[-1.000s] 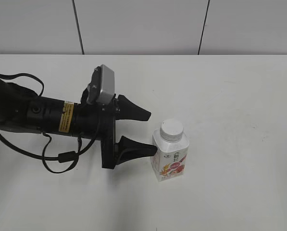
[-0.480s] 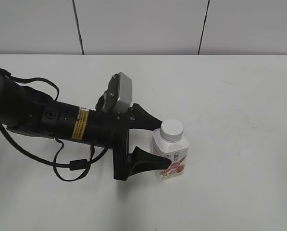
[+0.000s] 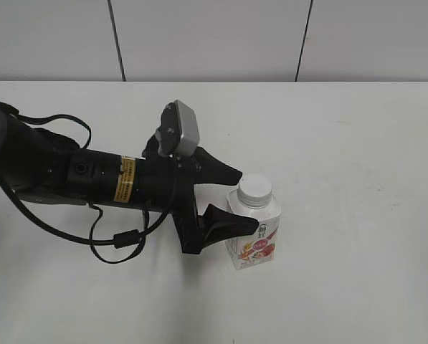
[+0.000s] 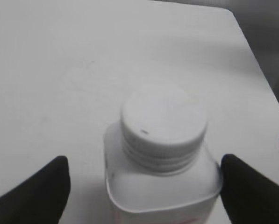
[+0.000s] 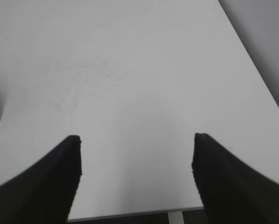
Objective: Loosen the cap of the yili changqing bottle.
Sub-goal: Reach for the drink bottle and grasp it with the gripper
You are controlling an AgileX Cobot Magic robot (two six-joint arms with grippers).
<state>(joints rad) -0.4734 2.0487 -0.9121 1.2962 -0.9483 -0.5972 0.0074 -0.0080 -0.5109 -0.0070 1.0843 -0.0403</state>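
Observation:
The yili changqing bottle (image 3: 257, 240) stands upright on the white table, squarish and white with a red and orange fruit label. Its white ribbed cap (image 3: 257, 188) sits on the neck. My left gripper (image 3: 246, 200) is open, with one black finger on each side of the bottle at shoulder height. In the left wrist view the bottle (image 4: 162, 186) and the cap (image 4: 163, 122) lie between the fingers of the left gripper (image 4: 144, 161); the right finger is close to the bottle's side and the left finger stands apart. My right gripper (image 5: 135, 139) is open and empty over bare table.
The white table (image 3: 357, 143) runs back to a grey panelled wall (image 3: 214, 36). The right wrist view shows the table's edge (image 5: 130, 215) just below the fingers. The left arm's cables (image 3: 117, 240) hang near the table on the left.
My left arm has moved right toward the bottle, and its open fingers now straddle it. The bottle has stayed in place.

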